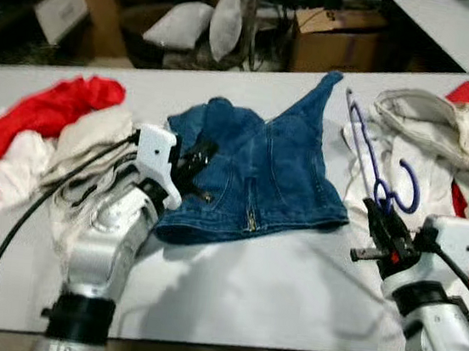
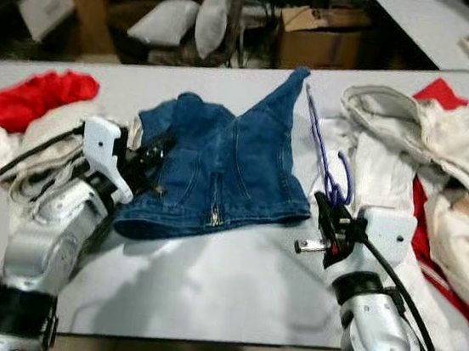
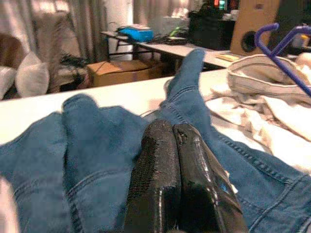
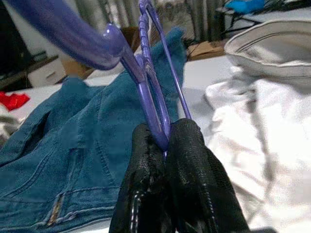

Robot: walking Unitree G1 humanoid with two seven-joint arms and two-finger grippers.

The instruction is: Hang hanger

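Purple hanger (image 1: 379, 163): right of centre, pinched at its lower end by the right gripper (image 1: 380, 221), rising over white clothes (image 1: 465, 144). Denim garment (image 1: 260, 174): centre of the white table (image 1: 288, 293). Left gripper (image 1: 195, 160): fingers pressed together, empty, over the denim's left edge. Red cloth (image 1: 40, 122): upper left. Cardboard box (image 1: 337, 38) and pillows (image 1: 193, 25): beyond the table, top of frame.

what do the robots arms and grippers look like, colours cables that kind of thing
Both arms are silver metal with black ring joints. Each wrist carries a white boxy housing, with a black cable looping back along the arm. The left gripper and right gripper each have two long black fingers with a finely textured, rubbery-looking surface. A small red part shows beside the right gripper's base.
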